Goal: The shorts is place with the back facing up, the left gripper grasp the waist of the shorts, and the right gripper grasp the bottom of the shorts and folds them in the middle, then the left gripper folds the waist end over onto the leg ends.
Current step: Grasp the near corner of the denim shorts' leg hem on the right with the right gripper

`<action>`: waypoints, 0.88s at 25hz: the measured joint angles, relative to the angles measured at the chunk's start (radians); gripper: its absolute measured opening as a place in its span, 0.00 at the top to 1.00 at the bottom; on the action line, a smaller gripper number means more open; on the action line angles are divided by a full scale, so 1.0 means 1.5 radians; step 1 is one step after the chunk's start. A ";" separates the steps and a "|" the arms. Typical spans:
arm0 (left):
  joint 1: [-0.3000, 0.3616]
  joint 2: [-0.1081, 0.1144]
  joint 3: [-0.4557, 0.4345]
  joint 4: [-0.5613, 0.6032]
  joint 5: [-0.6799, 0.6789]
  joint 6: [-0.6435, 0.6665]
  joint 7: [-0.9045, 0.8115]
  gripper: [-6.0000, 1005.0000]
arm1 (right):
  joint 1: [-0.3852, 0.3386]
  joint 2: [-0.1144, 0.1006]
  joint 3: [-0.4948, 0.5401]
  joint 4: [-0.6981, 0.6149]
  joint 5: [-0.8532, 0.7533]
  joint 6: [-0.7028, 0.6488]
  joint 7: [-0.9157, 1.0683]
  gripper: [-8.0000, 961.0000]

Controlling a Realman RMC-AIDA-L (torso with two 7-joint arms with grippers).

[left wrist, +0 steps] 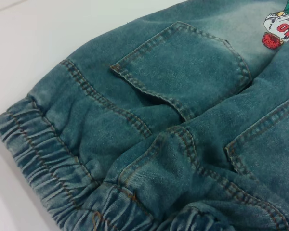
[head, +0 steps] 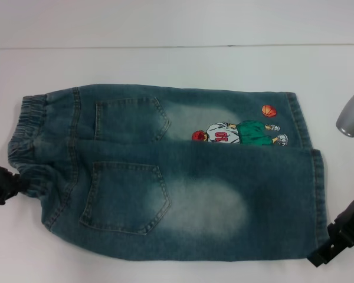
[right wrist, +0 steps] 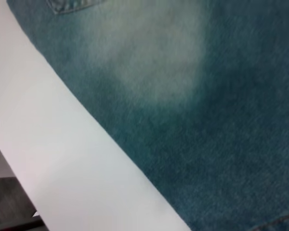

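The blue denim shorts [head: 183, 177] lie flat on the white table, back up, with two pockets showing. Their ruffled waist [head: 25, 138] points left and fills the left wrist view, waist [left wrist: 43, 163]. The bottom of the shorts, the straight leg ends [head: 320, 194], points right, beside the basketball player print [head: 239, 132]. My left gripper [head: 6, 184] sits at the waist's near corner, touching the band. My right gripper [head: 336, 239] is at the near corner of the hem. The right wrist view shows the near leg's faded denim [right wrist: 183, 86] close up.
A silver part of the right arm [head: 351, 115] hangs beyond the leg ends at the right. The white table [head: 165, 65] runs back to a seam behind the shorts. Its near edge [right wrist: 19, 192] lies close to the near leg, with dark floor beyond.
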 joint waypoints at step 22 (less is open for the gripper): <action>-0.001 -0.001 -0.005 -0.001 -0.002 -0.001 0.000 0.95 | -0.010 0.004 -0.028 0.023 0.012 0.016 -0.003 0.24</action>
